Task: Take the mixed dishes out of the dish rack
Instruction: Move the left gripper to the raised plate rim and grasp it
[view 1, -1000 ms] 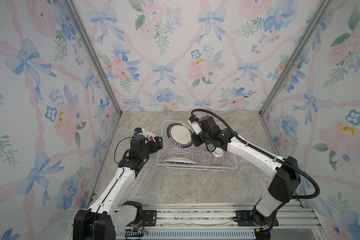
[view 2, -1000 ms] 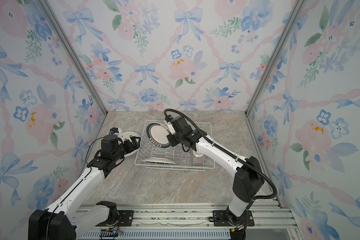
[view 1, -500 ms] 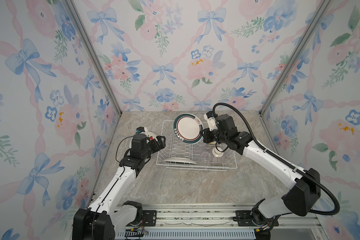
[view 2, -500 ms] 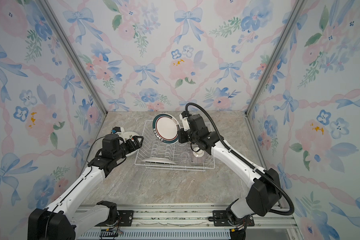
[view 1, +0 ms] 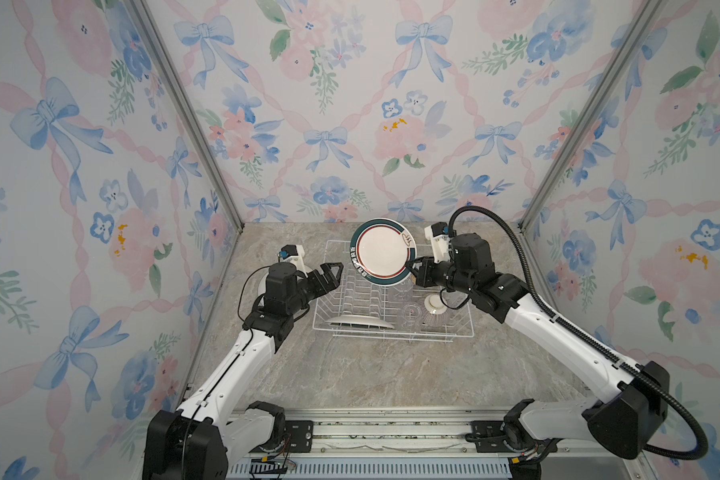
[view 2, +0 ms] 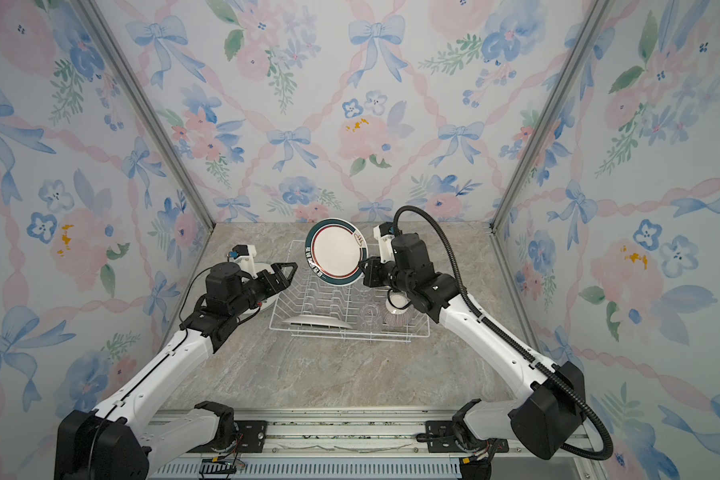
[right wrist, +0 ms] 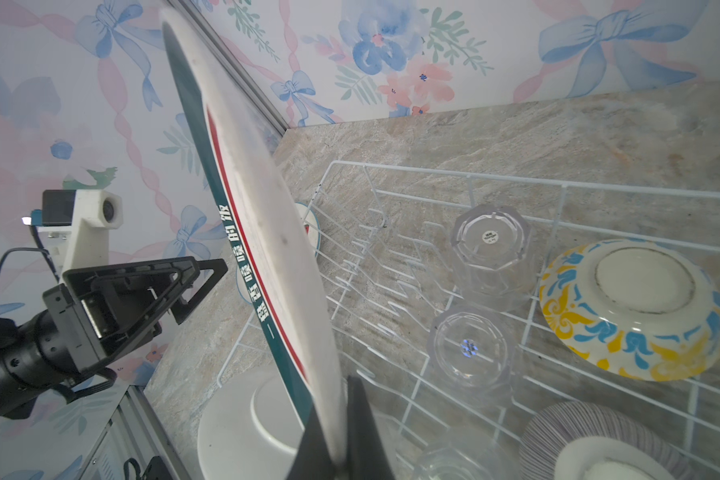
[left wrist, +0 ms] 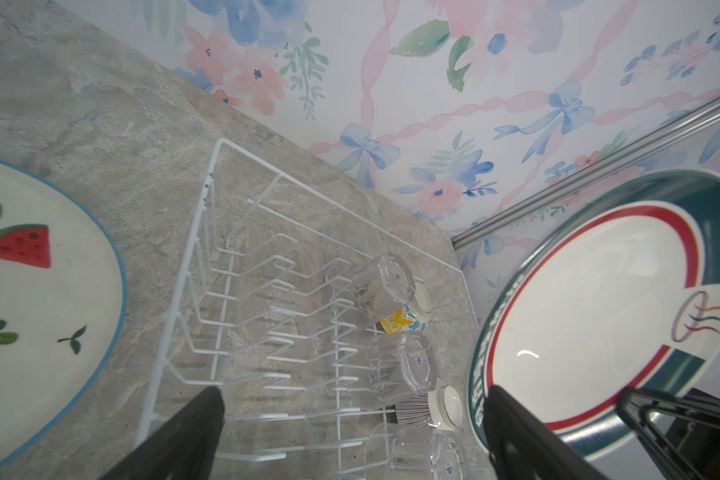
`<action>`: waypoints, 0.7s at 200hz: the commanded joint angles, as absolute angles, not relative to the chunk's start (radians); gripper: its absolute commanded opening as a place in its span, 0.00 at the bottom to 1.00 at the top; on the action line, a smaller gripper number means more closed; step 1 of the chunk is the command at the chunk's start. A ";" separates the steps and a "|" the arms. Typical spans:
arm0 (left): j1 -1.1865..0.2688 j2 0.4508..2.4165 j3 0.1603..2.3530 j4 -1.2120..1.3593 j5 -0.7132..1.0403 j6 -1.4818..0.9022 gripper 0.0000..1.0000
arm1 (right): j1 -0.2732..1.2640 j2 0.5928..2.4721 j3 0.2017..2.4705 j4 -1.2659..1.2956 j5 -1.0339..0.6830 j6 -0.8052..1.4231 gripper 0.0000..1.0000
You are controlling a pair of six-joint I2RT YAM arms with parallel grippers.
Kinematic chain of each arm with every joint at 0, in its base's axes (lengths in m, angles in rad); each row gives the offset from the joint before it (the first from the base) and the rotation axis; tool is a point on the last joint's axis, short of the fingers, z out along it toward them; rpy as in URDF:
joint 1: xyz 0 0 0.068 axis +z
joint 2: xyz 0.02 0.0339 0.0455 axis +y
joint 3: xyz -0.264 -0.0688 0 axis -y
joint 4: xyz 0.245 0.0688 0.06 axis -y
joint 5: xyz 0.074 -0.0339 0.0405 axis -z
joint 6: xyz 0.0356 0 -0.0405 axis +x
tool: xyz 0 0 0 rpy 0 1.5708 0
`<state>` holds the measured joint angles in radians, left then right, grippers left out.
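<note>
My right gripper (view 1: pixel 412 272) (right wrist: pixel 336 399) is shut on the lower rim of a teal-rimmed plate (view 1: pixel 383 252) (view 2: pixel 336 252) (right wrist: pixel 258 232), which hangs upright above the back of the dish rack (view 1: pixel 391 337) (right wrist: pixel 433 172). My left gripper (view 1: pixel 333 270) (left wrist: pixel 352 392) stands open and empty at the rack's left side, level with the plate's edge. In the rack are a white plate (view 1: pixel 358 322) standing on edge at the front left, three upturned glass cups (right wrist: pixel 491 245), a yellow-blue bowl (right wrist: pixel 632 311) and a purplish striped bowl (right wrist: pixel 591 440).
A watermelon plate (left wrist: pixel 38 311) lies flat on the marble table (view 1: pixel 371 374) left of the rack, partly under the left arm. Floral walls close in the back and both sides. The right arm's black cable (view 1: pixel 512 245) loops above it.
The right gripper has lifted the teal-rimmed plate up out of the rack's prongs and carried it back and to the right. The left gripper stayed open beside the rack, shifting slightly.
</note>
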<state>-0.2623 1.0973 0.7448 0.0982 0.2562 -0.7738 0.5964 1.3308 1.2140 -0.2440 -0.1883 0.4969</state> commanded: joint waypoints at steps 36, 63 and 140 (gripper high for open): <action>-0.349 1.151 0.818 0.225 0.307 -0.791 0.98 | 0.576 1.299 1.187 -0.153 -0.245 0.591 0.00; -0.379 1.187 0.852 0.241 0.314 -0.783 0.98 | 0.568 1.295 1.175 -0.129 -0.273 0.613 0.00; -0.404 1.246 0.881 0.296 0.337 -0.796 0.92 | 0.555 1.276 1.157 -0.095 -0.320 0.660 0.00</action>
